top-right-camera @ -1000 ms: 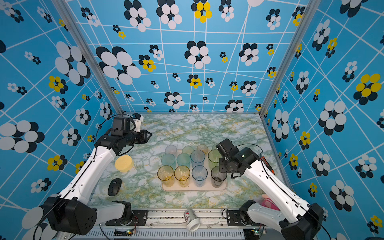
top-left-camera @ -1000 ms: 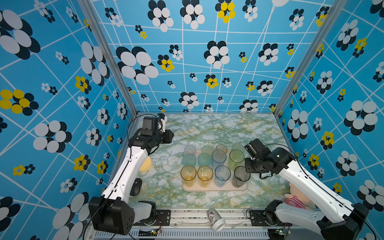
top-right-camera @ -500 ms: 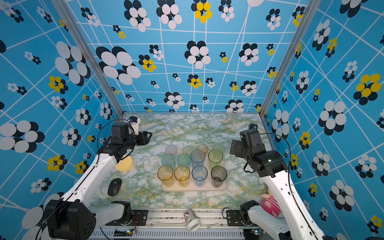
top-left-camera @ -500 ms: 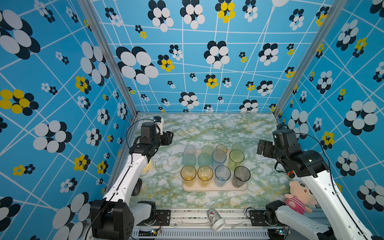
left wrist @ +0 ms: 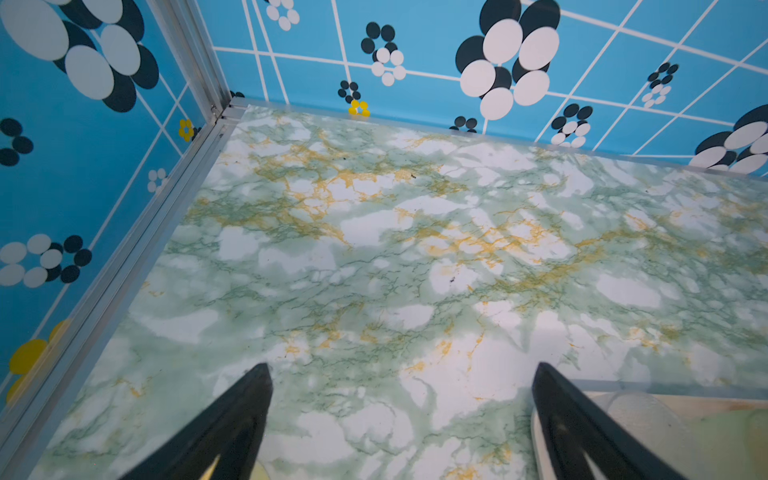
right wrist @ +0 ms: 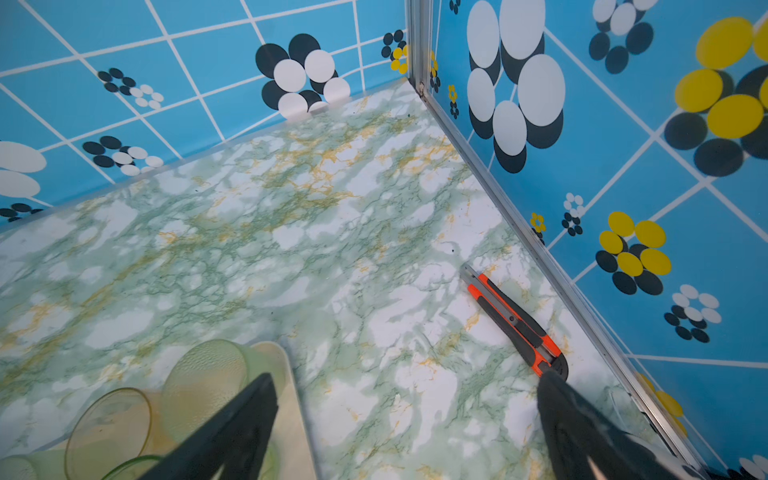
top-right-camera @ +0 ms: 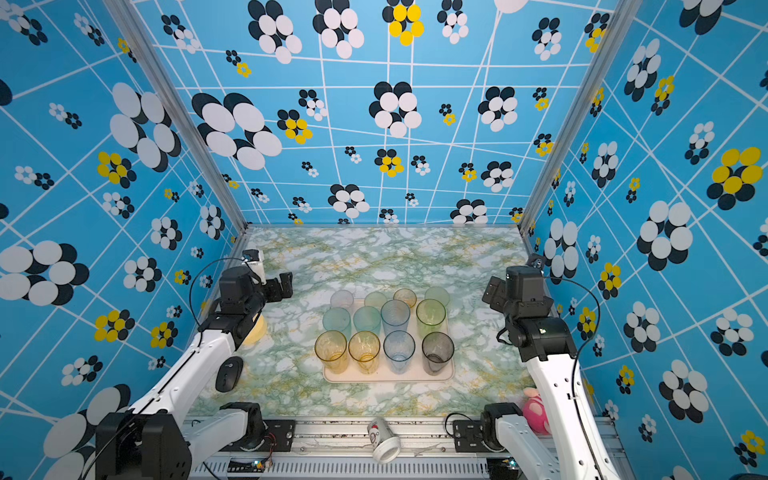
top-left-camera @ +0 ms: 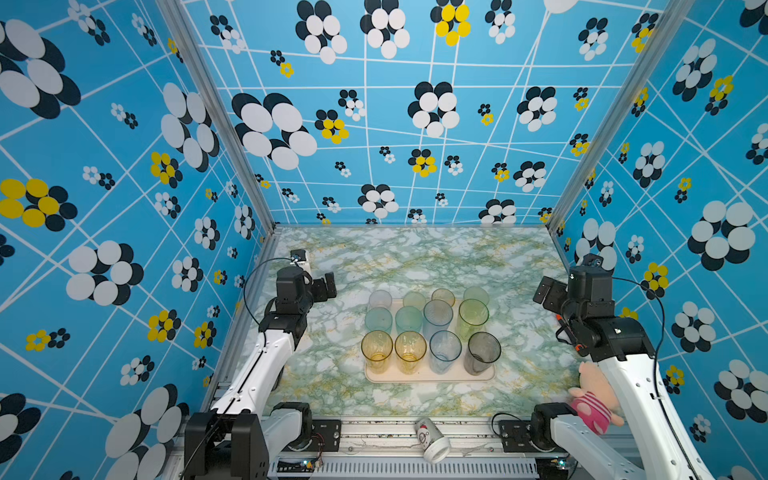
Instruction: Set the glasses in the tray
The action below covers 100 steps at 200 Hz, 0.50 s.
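Note:
Several tinted glasses stand upright in three rows on the cream-pink tray [top-left-camera: 430,376] [top-right-camera: 386,377] in both top views, from an amber glass [top-left-camera: 377,351] at front left to a smoky grey glass [top-left-camera: 482,353] at front right. My left gripper [top-left-camera: 326,286] [left wrist: 401,370] hovers open and empty left of the tray, over bare table. My right gripper [top-left-camera: 546,293] [right wrist: 405,380] hangs open and empty right of the tray, near the side wall. The right wrist view shows the tray's corner [right wrist: 299,415] with a green glass [right wrist: 208,365].
A white paper cup [top-left-camera: 432,438] lies on the front rail. A pink plush toy [top-left-camera: 594,399] sits by the right arm's base. An orange utility knife [right wrist: 515,320] lies along the right wall. A pale-yellow dish [top-right-camera: 255,328] and a black mouse [top-right-camera: 227,374] lie under the left arm.
My right gripper has drawn back from the smoky grey glass toward the right wall and opened wide. My left gripper has opened too and shifted slightly toward the front.

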### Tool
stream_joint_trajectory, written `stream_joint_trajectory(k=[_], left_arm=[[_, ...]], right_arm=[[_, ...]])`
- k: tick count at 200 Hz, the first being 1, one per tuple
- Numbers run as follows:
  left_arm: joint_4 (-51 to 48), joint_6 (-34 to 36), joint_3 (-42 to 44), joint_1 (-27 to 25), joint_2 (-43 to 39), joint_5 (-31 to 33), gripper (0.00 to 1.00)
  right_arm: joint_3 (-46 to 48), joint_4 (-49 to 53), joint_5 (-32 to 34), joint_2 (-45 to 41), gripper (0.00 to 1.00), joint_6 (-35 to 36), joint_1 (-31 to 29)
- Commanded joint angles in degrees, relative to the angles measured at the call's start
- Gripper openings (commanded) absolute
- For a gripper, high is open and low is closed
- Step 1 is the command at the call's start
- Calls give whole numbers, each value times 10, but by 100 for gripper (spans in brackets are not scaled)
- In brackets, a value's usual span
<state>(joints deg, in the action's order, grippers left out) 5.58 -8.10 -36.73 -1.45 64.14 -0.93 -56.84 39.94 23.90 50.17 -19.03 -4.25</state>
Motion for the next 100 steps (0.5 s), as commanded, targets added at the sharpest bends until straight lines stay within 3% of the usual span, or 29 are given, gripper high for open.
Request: stream_joint_trajectory(k=[1, 55, 100], left_arm=[[128, 19, 50, 5, 27, 15, 99], [323, 59, 128, 6, 128, 30, 99], [542, 87, 191, -6, 242, 24, 99]], right_arm=[[44, -87, 38, -13, 99, 10, 3], [141, -185, 82, -37, 99, 33, 5], [247, -345, 109, -30, 99, 64, 6]])
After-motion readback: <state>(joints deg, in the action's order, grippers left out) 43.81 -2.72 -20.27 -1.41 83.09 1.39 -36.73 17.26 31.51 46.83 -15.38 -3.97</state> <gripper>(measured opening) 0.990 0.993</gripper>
